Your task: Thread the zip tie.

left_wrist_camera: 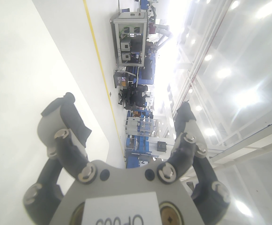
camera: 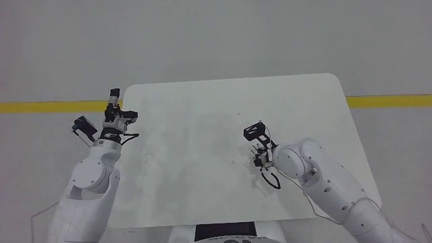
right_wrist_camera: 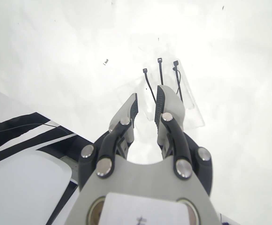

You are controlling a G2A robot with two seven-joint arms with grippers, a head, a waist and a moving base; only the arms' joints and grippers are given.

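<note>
Three black zip ties lie side by side on a clear plastic holder on the white table: a left zip tie, a middle zip tie and a right zip tie, heads pointing away from my right gripper. My right gripper stands open just over their tails. The left tie's tail runs into the gap between the fingers, and one finger hides the middle tie's tail. In the top view the right gripper is right of the table's centre. My left gripper is open and holds nothing, at the table's left edge.
The white table is bare between the two arms. A yellow floor line runs past the table's left and right sides. Small dark specks dot the tabletop near the holder.
</note>
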